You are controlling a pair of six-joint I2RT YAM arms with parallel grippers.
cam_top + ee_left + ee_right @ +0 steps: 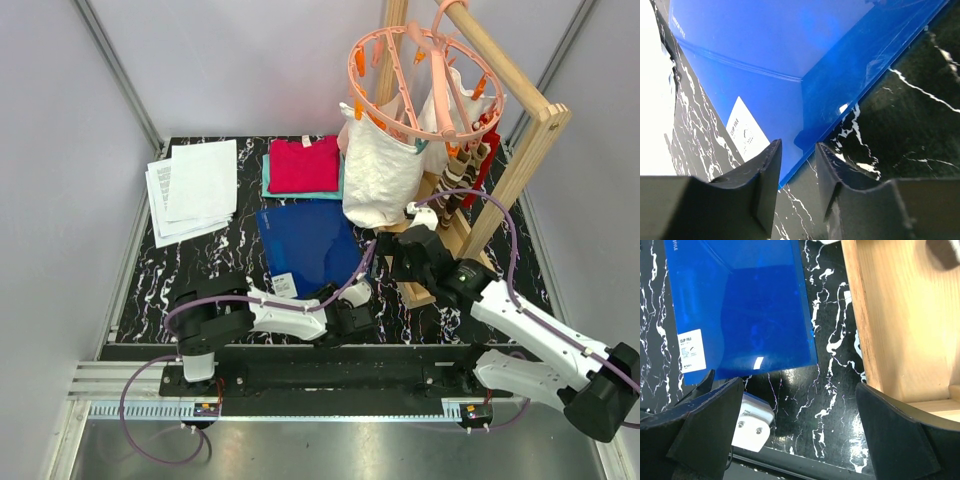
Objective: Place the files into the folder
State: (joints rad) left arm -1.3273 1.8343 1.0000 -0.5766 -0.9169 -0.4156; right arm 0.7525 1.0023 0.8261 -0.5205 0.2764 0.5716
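Black marbled bench [140,290] carries everything. A wooden rack [520,160] stands by the right edge, with a white cloth bag [380,175] against it. The blue folder [305,240] lies flat mid-bench toward the near edge and probably needs opening first. The files [195,185] are stacked at the far-left corner, well apart from the folder. Right gripper [797,405] hovers over the folder's near-right corner, jaws spread wide, empty, likely waiting. Left gripper [798,165] sits low at the folder's near edge, jaws a narrow gap apart astride it, no clamp visible; looks set to lift the cover. Barcode sticker [691,350] is on the folder's near-left corner. Spine clip not made out, sheet count unclear, print too small; top view hides the left jaws.
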